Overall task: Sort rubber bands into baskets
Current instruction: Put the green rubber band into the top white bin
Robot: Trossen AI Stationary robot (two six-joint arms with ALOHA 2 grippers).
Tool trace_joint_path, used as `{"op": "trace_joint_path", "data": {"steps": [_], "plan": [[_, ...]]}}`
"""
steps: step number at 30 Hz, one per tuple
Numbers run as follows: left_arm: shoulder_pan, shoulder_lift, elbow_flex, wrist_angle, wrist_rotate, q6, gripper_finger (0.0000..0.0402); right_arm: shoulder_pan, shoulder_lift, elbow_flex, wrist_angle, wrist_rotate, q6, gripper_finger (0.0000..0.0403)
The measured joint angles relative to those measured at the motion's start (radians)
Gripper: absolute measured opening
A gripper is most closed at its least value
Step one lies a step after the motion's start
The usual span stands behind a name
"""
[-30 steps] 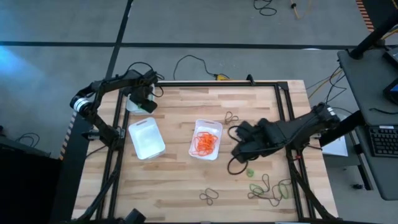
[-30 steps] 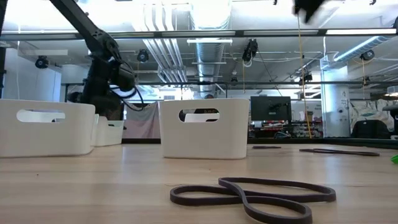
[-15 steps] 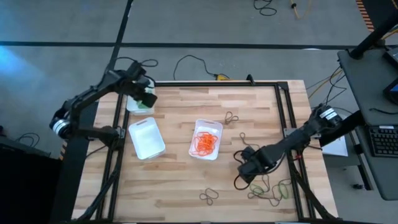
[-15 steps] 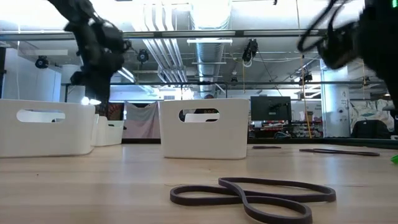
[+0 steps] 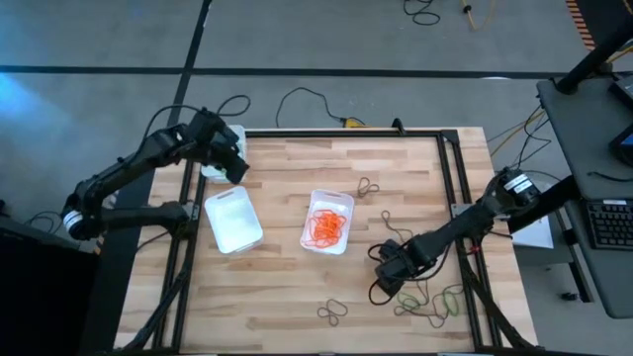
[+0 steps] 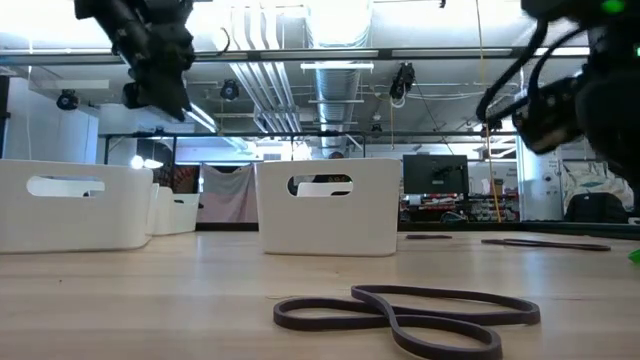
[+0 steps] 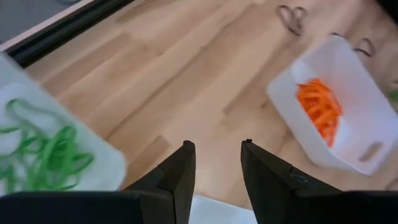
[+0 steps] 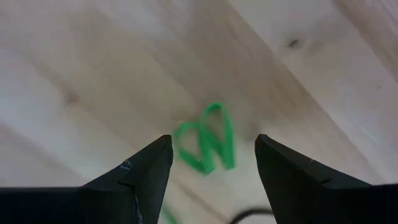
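Green rubber band (image 8: pixel 206 147) lies btwn open right gripper (image 8: pixel 211 167) fingers, on table.

1. Three white trays on the desk (image 5: pixel 287 297): one at the far left corner (image 5: pixel 212 170) holding green bands (image 7: pixel 43 155), one just nearer (image 5: pixel 233 220), one in the middle (image 5: pixel 327 222).
2. One heap of orange bands (image 5: pixel 325 226) in the middle tray; the number of loops cannot be counted.
3. Loose dark bands: one far of the middle tray (image 5: pixel 369 186), one near the front edge (image 5: pixel 333 313).
4. One tangle of dark and green bands (image 5: pixel 432 300) at the near right, too knotted to count.
5. One green band (image 8: pixel 206 139) lies alone on the wood.
6. Two arms, each with one claw: left (image 5: pixel 235 164), right (image 5: pixel 390 274).
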Motion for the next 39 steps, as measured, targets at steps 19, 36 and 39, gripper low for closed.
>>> {"op": "trace_joint_path", "data": {"steps": [19,36,39], "plan": [[-0.118,-0.026,-0.002,0.054,-0.054,0.014,0.0113,0.0,0.109,0.051,-0.004,0.004,-0.129,0.0113],[-0.12,-0.241,-0.004,0.173,0.195,0.021,0.0113,-0.161,0.101,0.571,-0.344,0.073,-0.467,0.0009],[-0.12,-0.251,-0.006,0.172,0.203,0.017,0.0113,-0.255,0.101,0.682,-0.32,0.177,-0.598,0.0009]]}}
